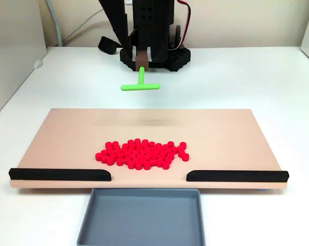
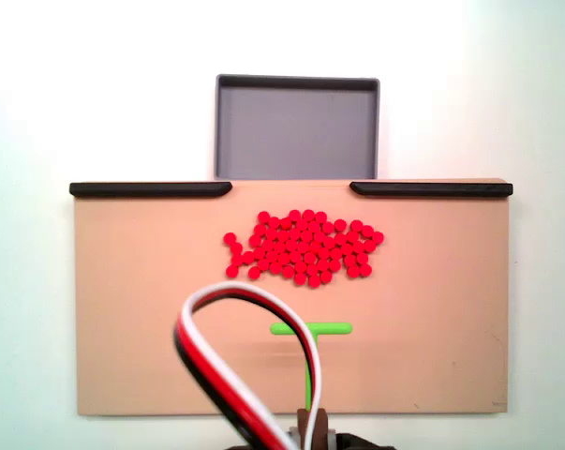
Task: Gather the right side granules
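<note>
The granules [image 1: 141, 154] are small red pellets lying in one wide cluster on the tan board [image 1: 67, 138], near the gap between its two black rails. In the other fixed view the granules [image 2: 305, 247] sit just below that gap. My gripper [image 1: 142, 65] hangs at the board's far side, shut on the stem of a green T-shaped tool [image 1: 140, 86]. The tool's crossbar [image 2: 310, 329] is held in the air, clear of the pellets, and casts a faint shadow on the board. My gripper [image 2: 309, 419] is at the bottom edge of that view.
A grey tray [image 1: 144, 215] stands against the board's front edge below the gap between the black rails [image 1: 60, 175] [image 1: 236, 176]. A red, white and black cable [image 2: 235, 356] loops over the board in a fixed view. White table [image 1: 277, 87] surrounds the board.
</note>
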